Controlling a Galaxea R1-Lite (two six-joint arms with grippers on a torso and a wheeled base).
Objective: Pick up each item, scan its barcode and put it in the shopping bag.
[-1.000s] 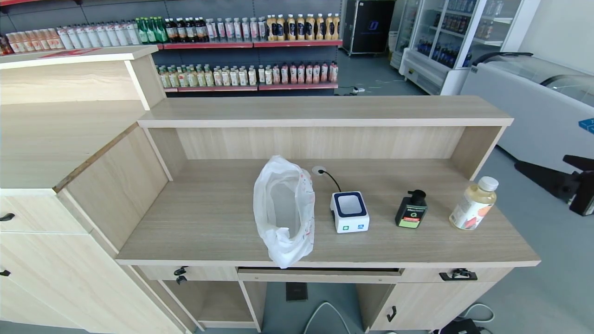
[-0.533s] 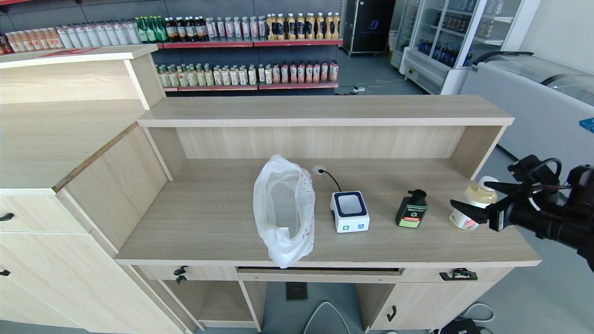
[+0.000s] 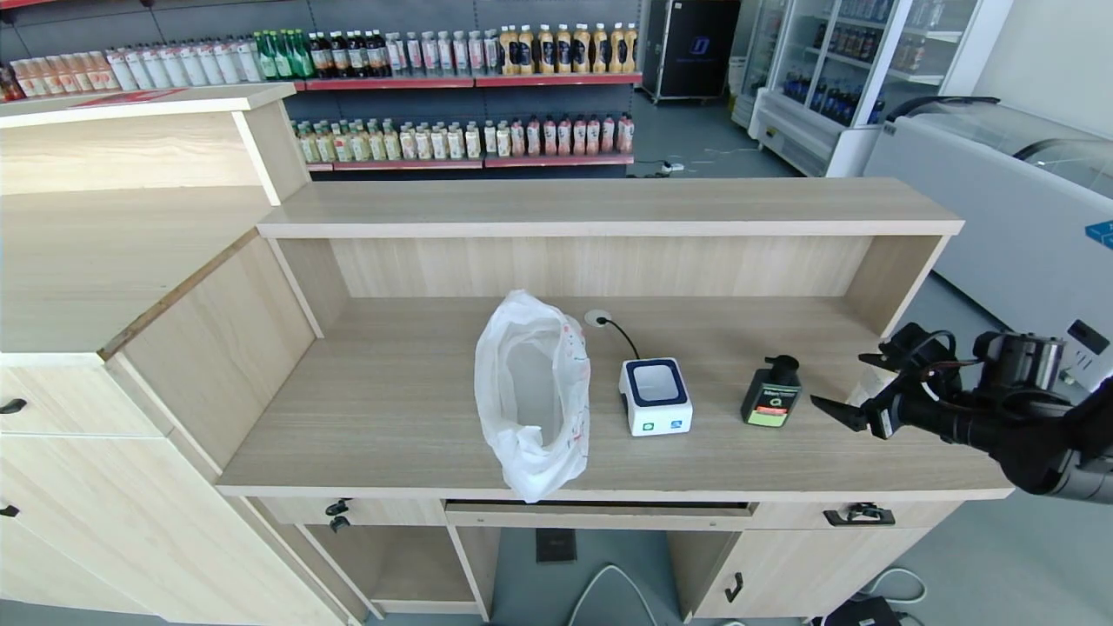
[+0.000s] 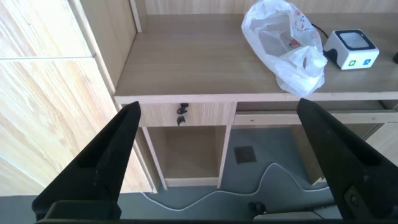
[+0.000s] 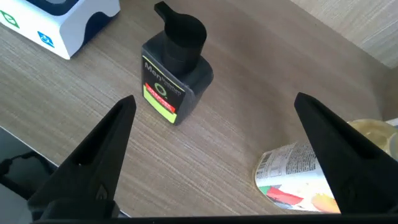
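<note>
A white plastic shopping bag (image 3: pixel 532 391) stands open on the wooden counter (image 3: pixel 391 409). Right of it sits the white barcode scanner (image 3: pixel 655 396), then a black pump bottle (image 3: pixel 771 393) with a green and red label. My right gripper (image 3: pixel 842 380) is open just right of the pump bottle and above the counter, hiding most of the pale juice bottle (image 3: pixel 872 381). In the right wrist view the gripper (image 5: pixel 214 99) spans the pump bottle (image 5: pixel 174 74) and juice bottle (image 5: pixel 305 174). My left gripper (image 4: pixel 217 106) is open, high before the counter's front edge, with the bag (image 4: pixel 286 46) beyond it.
A raised shelf (image 3: pixel 609 209) backs the counter, with side walls at both ends. A black cable (image 3: pixel 616 335) runs from the scanner to a hole in the counter. Drawers and cupboard handles (image 3: pixel 859 516) sit below the front edge. Store shelves with bottles stand behind.
My right arm came in from the right and moved left over the counter's end, now covering the juice bottle and nearing the black pump bottle. The items have not moved.
</note>
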